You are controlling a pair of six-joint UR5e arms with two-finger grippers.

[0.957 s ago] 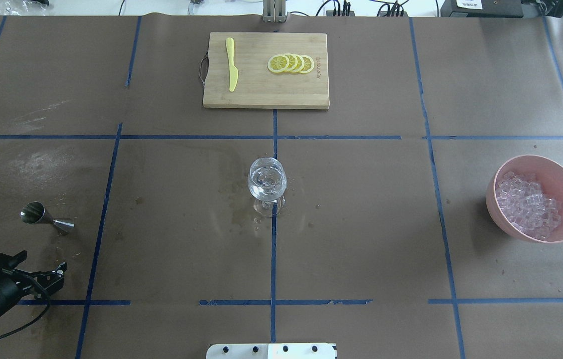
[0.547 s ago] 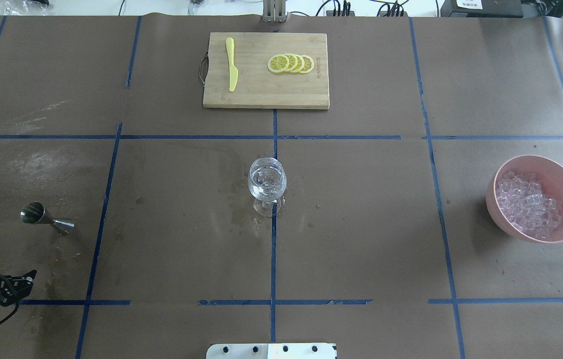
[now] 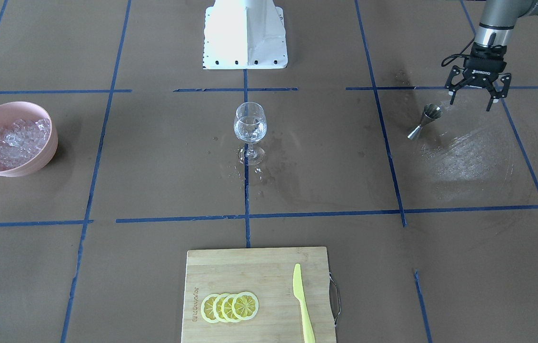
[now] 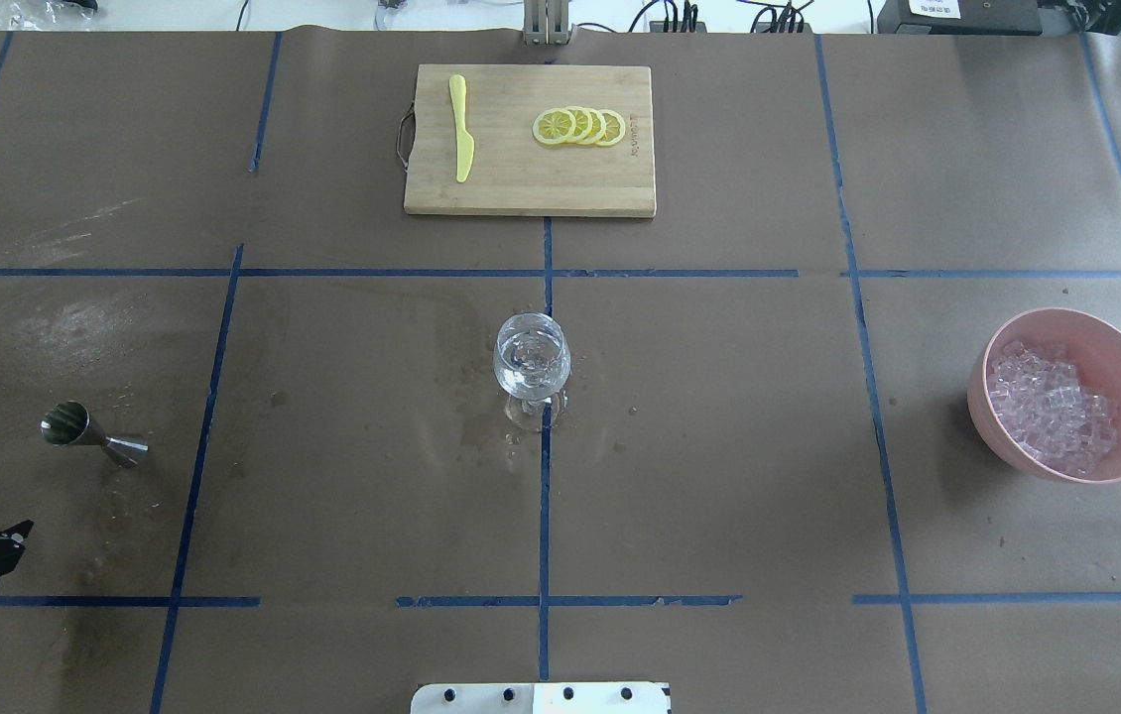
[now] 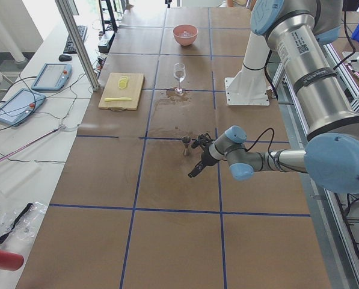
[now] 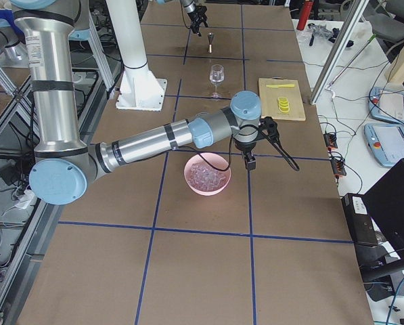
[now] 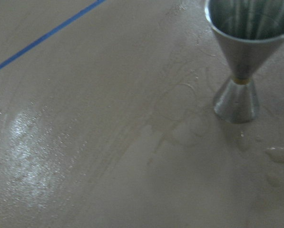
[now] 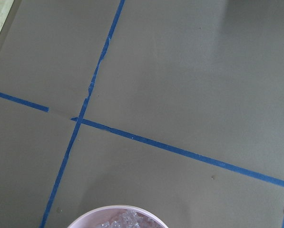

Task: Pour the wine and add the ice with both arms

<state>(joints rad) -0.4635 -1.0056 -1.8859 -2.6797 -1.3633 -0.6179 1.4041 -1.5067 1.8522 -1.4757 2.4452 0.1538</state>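
The left end effector (image 3: pixel 473 99), wide open and holding nothing, hangs near the metal cup (image 3: pixel 425 120) and could knock it over if it swings.

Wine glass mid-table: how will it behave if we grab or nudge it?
Probably tippy: the wine glass stands on a thin stem over a small foot, with liquid up in the bowl. Likely slippery to slide or grip: the table paper around its foot looks wet. Clear, thin-looking glass, so presumably fragile.
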